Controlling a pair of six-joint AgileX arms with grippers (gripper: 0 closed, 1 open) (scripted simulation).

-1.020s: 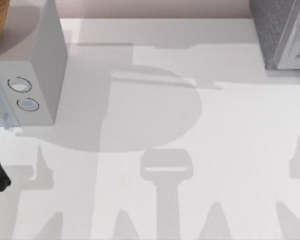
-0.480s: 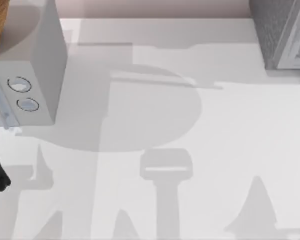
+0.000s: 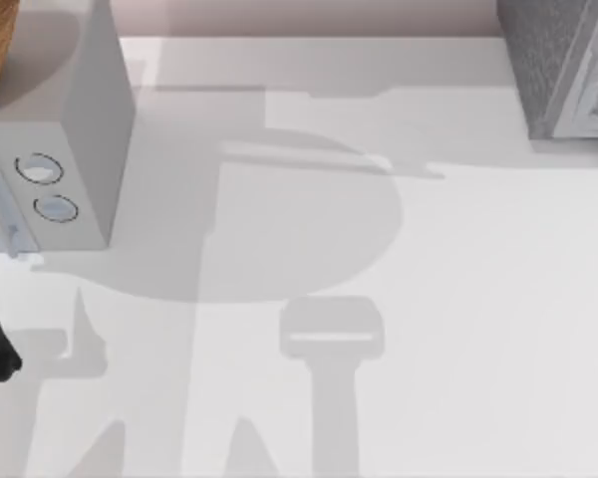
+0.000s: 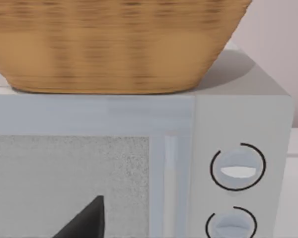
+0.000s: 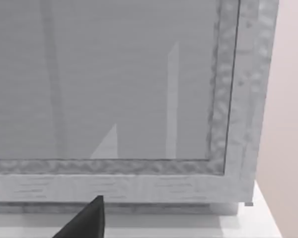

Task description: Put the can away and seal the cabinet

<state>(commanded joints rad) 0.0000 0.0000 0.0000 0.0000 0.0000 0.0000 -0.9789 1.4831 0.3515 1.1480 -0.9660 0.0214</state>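
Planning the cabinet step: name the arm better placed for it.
Right, probably. Its wrist view faces the cabinet front panel close up, while the left wrist view faces the dial box under a basket.

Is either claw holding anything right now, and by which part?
Cannot be told. One dark fingertip faces the dial box, another faces the cabinet; nothing shows against either.

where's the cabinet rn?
The cabinet sits at the table's far right corner in the top view, opposite the dial box on the left; the right wrist view faces its framed front panel.
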